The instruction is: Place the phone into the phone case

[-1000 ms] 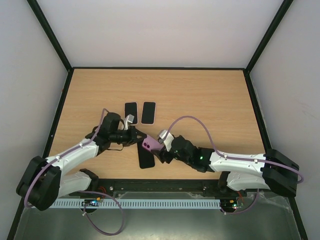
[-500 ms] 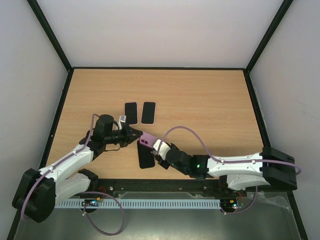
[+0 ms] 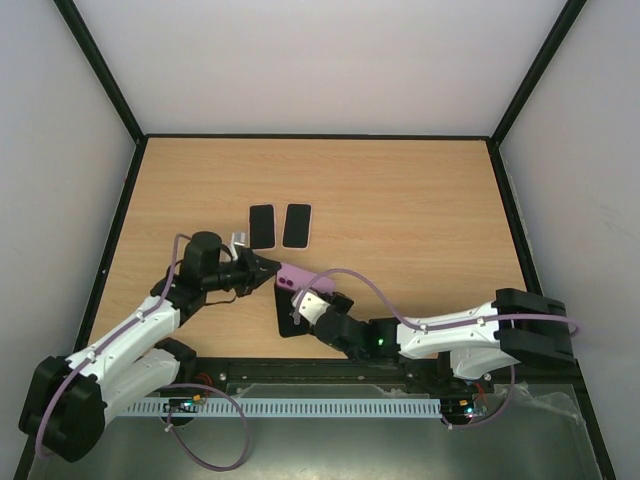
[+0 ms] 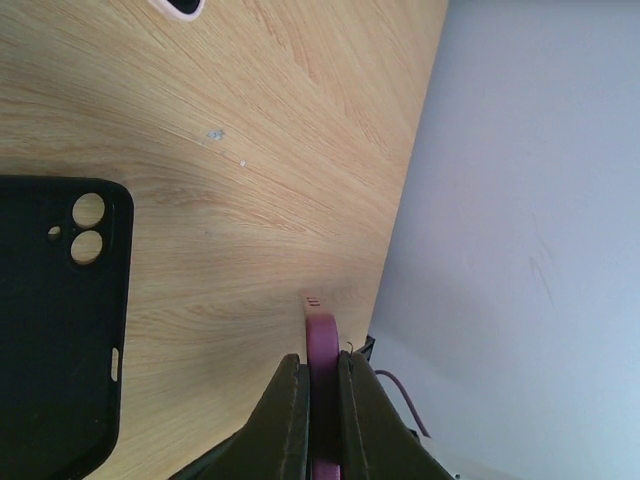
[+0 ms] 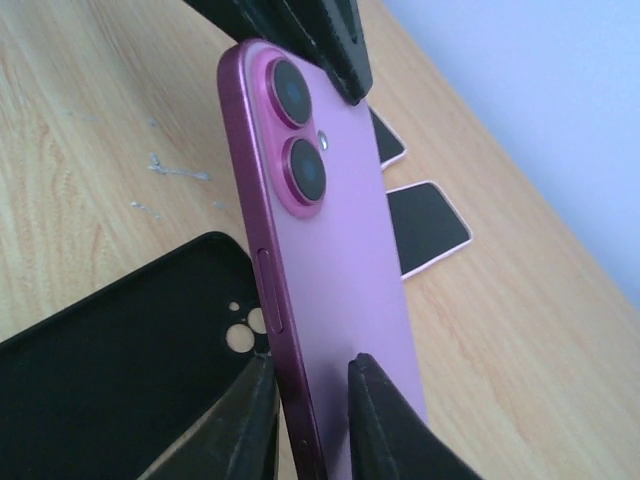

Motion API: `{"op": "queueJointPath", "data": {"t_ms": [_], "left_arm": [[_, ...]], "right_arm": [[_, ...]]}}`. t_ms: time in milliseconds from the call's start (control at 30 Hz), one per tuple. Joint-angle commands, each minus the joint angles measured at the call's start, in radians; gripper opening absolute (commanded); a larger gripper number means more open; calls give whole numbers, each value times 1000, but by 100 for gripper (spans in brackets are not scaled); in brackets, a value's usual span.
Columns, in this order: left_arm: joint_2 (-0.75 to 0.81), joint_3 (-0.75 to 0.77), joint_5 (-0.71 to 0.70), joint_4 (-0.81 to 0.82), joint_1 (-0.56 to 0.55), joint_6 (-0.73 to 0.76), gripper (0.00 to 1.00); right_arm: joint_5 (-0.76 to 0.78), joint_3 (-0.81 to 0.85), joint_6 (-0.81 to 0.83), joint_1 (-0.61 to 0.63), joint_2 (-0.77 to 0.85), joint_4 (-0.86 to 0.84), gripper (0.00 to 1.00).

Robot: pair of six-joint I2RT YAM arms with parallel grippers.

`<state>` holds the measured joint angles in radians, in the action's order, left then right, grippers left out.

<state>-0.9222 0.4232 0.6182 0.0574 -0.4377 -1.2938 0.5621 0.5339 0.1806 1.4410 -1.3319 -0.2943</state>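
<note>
A purple phone [image 3: 293, 277] hangs tilted above the table, held at its camera end. My left gripper [image 3: 268, 266] is shut on its camera end; the phone's thin edge [image 4: 322, 345] shows pinched between that gripper's [image 4: 320, 375] fingers. My right gripper [image 3: 300, 300] is closing on the phone's lower part, one finger by the purple back [image 5: 330, 260] and the other by the far face, the gripper [image 5: 310, 375] low in its wrist view. The black phone case [image 3: 293, 322] lies open side up on the table just below, its camera holes visible [image 5: 120, 350] [image 4: 55, 330].
Two more phones lie face up side by side farther back, both black with pink edges [image 3: 297, 225] [image 5: 425, 225]. The right arm's purple cable [image 3: 370, 290] arcs over the table near the case. Black frame rails border the wooden table [image 3: 420, 200].
The right gripper has begun closing its fingers on the phone's lower end. The left arm has drawn back to the left, still gripping the phone.
</note>
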Motion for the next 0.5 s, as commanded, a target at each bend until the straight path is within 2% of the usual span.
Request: {"op": "queueJointPath", "data": {"t_ms": [0, 100, 200, 267, 367, 400, 433, 467], "left_arm": [[33, 3, 10, -18, 5, -24, 3], [37, 1, 6, -27, 7, -32, 3], [47, -9, 8, -15, 12, -47, 3], [57, -21, 8, -9, 18, -58, 11], [82, -42, 8, 13, 30, -75, 29], [92, -51, 10, 26, 33, -81, 38], [105, -57, 11, 39, 36, -86, 53], [115, -58, 9, 33, 38, -89, 75]], "right_arm": [[133, -4, 51, 30, 8, -93, 14], [143, -9, 47, 41, 16, -102, 4], [131, -11, 24, 43, 21, -97, 2], [129, -11, 5, 44, 22, -87, 2], [128, -6, -21, 43, 27, -66, 2], [128, -6, -33, 44, 31, -59, 2], [126, -4, -51, 44, 36, -47, 2], [123, -4, -69, 44, 42, -38, 2]]}}
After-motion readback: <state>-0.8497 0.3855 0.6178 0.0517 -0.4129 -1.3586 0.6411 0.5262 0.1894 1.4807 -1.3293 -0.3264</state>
